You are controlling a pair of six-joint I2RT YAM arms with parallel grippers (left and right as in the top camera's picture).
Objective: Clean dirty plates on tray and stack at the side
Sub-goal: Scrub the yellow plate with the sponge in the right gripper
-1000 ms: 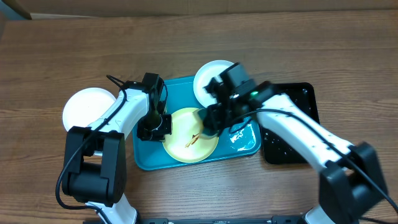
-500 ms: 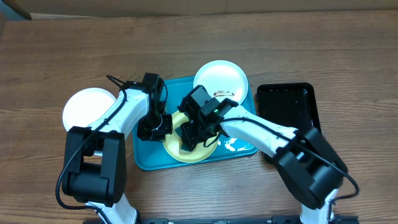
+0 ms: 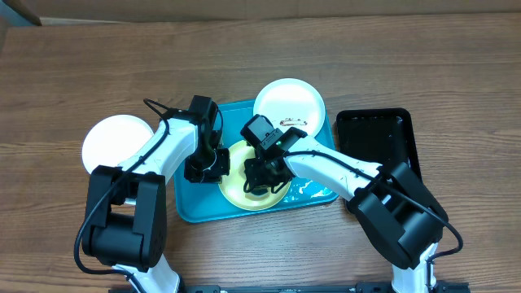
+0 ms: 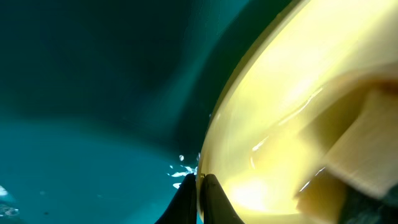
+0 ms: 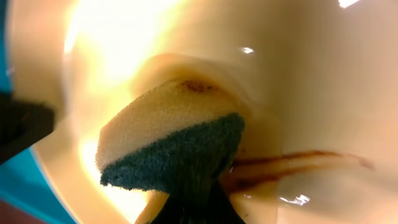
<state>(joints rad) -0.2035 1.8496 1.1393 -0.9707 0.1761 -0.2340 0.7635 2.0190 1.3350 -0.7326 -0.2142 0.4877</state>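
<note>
Scrubbing, overhead: yellow plate (image 3: 236,189) sits in tray (image 3: 191,203); left hand (image 3: 213,165) steadies its rim, right hand (image 3: 259,181) presses on centre.
Left wrist: hand pinched tight on plate rim, likely to stop sliding.
Right wrist: hand clamps sponge (image 5: 168,134) beside brown smear (image 5: 298,163).

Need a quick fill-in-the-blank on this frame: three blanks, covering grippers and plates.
1. The right gripper presses a ___ onto the yellow plate.
2. The left gripper is shut on that plate's ___.
3. The other two plates are both ___.
Missing words: sponge; rim; white.
</note>
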